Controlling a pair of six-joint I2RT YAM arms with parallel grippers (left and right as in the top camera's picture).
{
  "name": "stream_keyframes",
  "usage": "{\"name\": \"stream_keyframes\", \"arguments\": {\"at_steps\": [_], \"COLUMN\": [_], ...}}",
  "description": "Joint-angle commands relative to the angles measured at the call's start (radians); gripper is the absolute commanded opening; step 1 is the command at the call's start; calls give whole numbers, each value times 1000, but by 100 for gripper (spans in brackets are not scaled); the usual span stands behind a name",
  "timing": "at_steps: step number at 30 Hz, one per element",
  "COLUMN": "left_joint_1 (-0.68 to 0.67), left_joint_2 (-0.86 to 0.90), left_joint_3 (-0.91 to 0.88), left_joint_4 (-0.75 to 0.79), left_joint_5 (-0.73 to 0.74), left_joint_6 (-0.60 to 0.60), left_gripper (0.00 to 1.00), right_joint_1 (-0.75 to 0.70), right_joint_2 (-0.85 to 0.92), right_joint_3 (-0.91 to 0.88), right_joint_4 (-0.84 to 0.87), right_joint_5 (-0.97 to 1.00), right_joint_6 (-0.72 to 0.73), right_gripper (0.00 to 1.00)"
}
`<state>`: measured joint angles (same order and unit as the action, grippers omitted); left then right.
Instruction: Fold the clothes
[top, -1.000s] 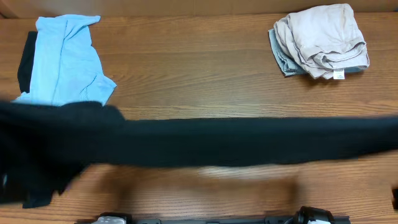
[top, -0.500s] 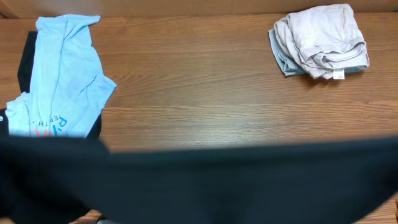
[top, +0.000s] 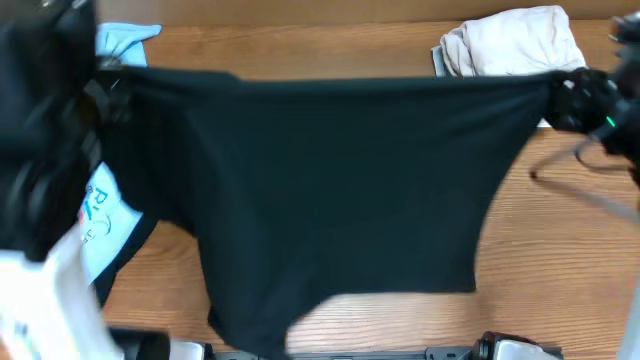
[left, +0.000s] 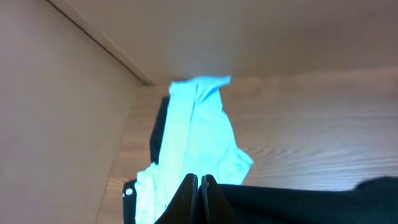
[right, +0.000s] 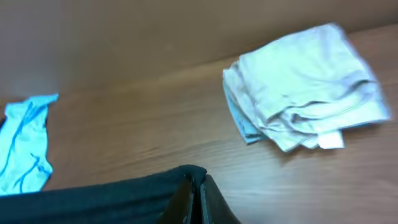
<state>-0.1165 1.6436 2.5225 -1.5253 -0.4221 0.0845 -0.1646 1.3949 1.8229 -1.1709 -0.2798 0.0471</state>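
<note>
Black shirt (top: 330, 180) looks limp & light, sags btwn grips. Your L jaws and R jaws each clamp a top corner, prob. best hold pts for laying flat on tabletop (top: 560, 260).

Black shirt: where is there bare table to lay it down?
Bare table shows between the blue tee and the beige pile, and right of the black shirt below that pile. It is crowded at the tee's end. What lies under the held shirt is hidden.

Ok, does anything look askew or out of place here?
Nothing spilled or damaged. The black garment, pinched by left gripper and right gripper, hangs unevenly: its bottom edge drops lower on the left arm's side.
</note>
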Motion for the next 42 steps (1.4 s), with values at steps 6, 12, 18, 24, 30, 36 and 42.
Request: {"name": "stream_keyframes", "arguments": {"at_steps": [6,12,18,24,30,36,42], "left_joint_1": [69,85,84,86,86,85,84], "left_joint_2": [370,587,652,652,653,653,653], "left_joint_3": [-3,-3,-3,-3,-9,-94,-312], "left_joint_4": [141,361,333,115,-54,-74,-47], "left_joint_5": [-66,-59,-3,64,184,253,297], "left_joint_6": [29,69,-44,-195,-257,-256,-241], "left_gripper": [4,4,4,4,4,4,4], "right_joint_1": [69,72,72,72,72,72,72], "right_joint_2": [335,519,571,571,571,571,573], "right_joint_3": [-15,-15,-15,-16,-51,-122,-198], "right_joint_4": [235,420,445,323,213,200,225], "right_joint_5": [-7,-6,9,13,33,35,41], "right_joint_6": [-5,13,-2,-2,-2,-2,-2], "right_gripper": [4,4,4,4,4,4,4]}}
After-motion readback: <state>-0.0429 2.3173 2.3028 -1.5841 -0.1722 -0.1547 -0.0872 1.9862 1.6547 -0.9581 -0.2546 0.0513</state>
